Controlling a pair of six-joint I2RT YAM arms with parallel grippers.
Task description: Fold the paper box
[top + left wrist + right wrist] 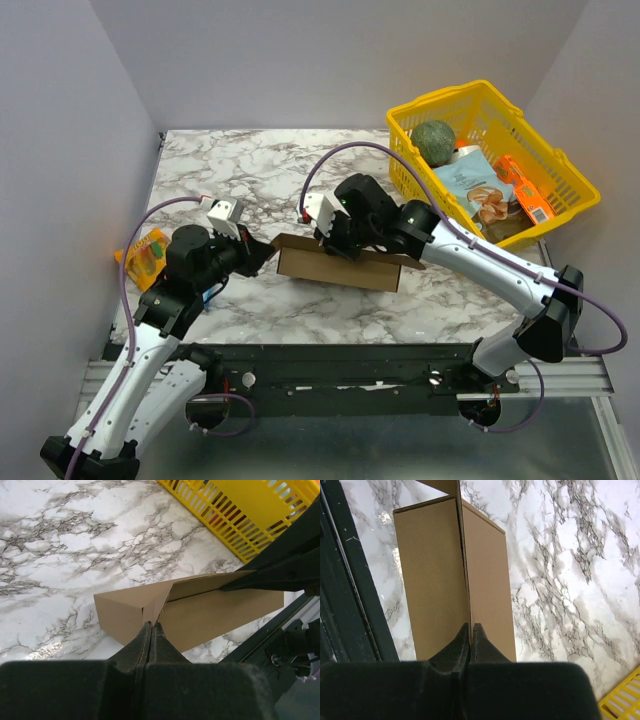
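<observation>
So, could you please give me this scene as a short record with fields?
table: white marble pattern
paper box: brown cardboard, partly folded, between the arms
left fingers: shut on a flap at its left end
right fingers: shut on a thin cardboard panel
basket: yellow, far right, items inside
packet: orange, beside the left arm

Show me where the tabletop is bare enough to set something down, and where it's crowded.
Widest bare marble: the stretch between the back wall, the paper box and the yellow basket. A narrower strip runs between box and black rail. Crowded: the centre, where left tool and right tool pinch the box, and the left edge by the orange packet.
</observation>
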